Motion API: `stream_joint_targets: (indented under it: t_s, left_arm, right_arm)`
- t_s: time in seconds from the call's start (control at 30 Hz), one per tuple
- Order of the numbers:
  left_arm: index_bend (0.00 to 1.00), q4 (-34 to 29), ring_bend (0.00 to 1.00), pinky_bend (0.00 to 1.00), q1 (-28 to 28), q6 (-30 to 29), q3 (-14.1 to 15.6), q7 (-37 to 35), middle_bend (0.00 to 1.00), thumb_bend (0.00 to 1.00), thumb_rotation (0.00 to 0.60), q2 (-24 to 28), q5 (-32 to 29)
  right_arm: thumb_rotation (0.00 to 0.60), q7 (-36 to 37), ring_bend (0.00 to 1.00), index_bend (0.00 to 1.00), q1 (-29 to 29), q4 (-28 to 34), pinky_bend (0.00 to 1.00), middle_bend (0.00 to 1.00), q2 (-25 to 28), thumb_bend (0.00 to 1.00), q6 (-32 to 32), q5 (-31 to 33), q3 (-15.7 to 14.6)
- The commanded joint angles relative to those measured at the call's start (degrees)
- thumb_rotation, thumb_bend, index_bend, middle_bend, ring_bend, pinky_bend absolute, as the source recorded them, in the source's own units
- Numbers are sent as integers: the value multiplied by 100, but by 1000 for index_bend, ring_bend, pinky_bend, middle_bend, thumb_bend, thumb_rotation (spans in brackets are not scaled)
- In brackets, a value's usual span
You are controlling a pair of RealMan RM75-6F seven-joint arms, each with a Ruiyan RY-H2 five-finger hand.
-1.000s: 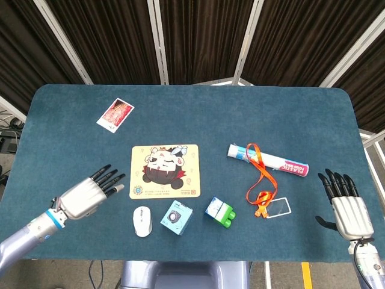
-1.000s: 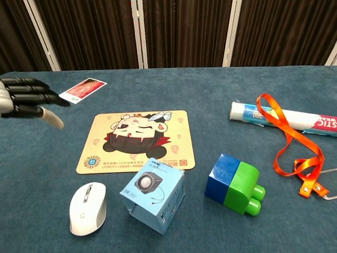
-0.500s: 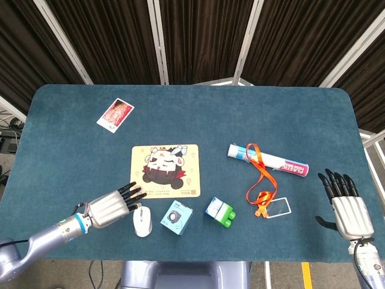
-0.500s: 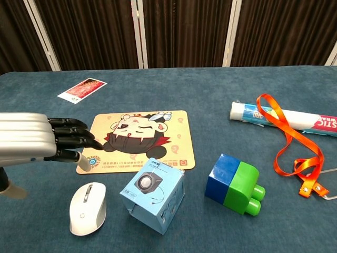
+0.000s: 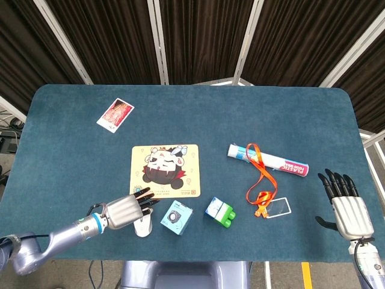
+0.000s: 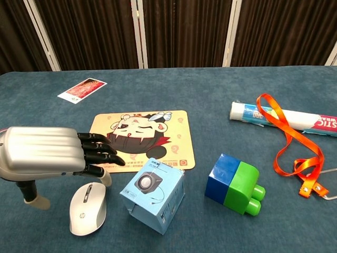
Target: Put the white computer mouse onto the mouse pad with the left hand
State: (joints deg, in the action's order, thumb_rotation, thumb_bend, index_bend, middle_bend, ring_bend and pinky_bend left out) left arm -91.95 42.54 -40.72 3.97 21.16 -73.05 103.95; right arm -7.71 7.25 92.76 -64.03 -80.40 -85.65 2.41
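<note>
The white computer mouse (image 6: 88,207) lies on the blue table near its front edge, just in front of the mouse pad (image 6: 138,140), a tan pad with a cartoon face. In the head view the mouse (image 5: 142,227) is partly hidden under my left hand (image 5: 129,209). That left hand (image 6: 52,154) hovers flat above the mouse, fingers stretched out and apart, holding nothing; the dark fingertips (image 6: 102,153) reach over the pad's near left corner. My right hand (image 5: 347,206) rests open at the table's right edge, far from both.
A light blue box (image 6: 152,195) stands right of the mouse. A blue and green block (image 6: 234,184) lies further right. A tube (image 6: 281,118) with an orange lanyard (image 6: 292,142) lies at right. A photo card (image 6: 82,89) lies at the back left.
My left hand has swept from the table's left side rightward and back toward me to hover over the mouse. The mouse and the right hand have not moved.
</note>
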Motion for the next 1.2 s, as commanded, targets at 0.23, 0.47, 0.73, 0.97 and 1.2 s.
stream_joint_targets:
  t_s: [0.23, 0.47, 0.73, 0.97, 1.2]
  left_arm:
    - [228, 63, 0, 0, 173, 160, -36, 101, 0, 117, 600, -258, -237]
    - [277, 117, 0, 0, 289, 286, -39, 179, 0, 159, 600, -467, -411]
    - [434, 177, 0, 0, 337, 302, 17, 286, 0, 236, 600, -595, -550]
    - [499, 156, 0, 0, 351, 152, 45, 261, 0, 259, 600, -582, -600]
    - [520, 95, 0, 0, 396, -38, 20, 236, 0, 261, 600, -371, -574]
  right_arm:
    - [600, 11, 0, 0, 3, 3, 0, 0, 8, 85, 7, -4, -3]
    - [600, 25, 0, 0, 3, 8, 0, 0, 17, 85, 11, -5, -6]
    - [600, 53, 0, 0, 7, 2, 0, 0, 23, 85, 17, -15, -9]
    - [600, 56, 0, 0, 6, 5, 0, 0, 24, 86, 16, -17, -11]
    - [600, 54, 0, 0, 5, 7, 0, 0, 24, 86, 12, -16, -11]
